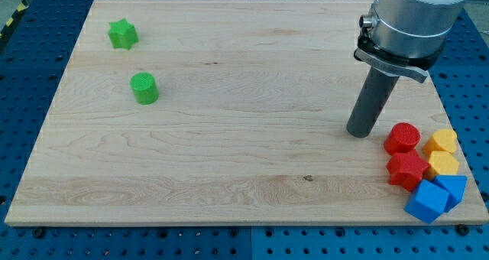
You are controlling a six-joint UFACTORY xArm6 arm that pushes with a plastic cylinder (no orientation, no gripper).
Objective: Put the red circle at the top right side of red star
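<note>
The red circle (pixel 402 138) stands near the board's right edge, low in the view. The red star (pixel 407 170) lies just below it and touches it. My tip (pixel 359 133) rests on the board just left of the red circle, with a small gap between them. The dark rod rises from it to the grey arm housing at the view's top right.
Two yellow blocks (pixel 442 143) (pixel 444 165) sit right of the red pair. Two blue blocks (pixel 426 201) (pixel 452 190) lie at the bottom right corner. A green star (pixel 122 34) and a green circle (pixel 144 88) stand at the upper left of the wooden board (pixel 229 138).
</note>
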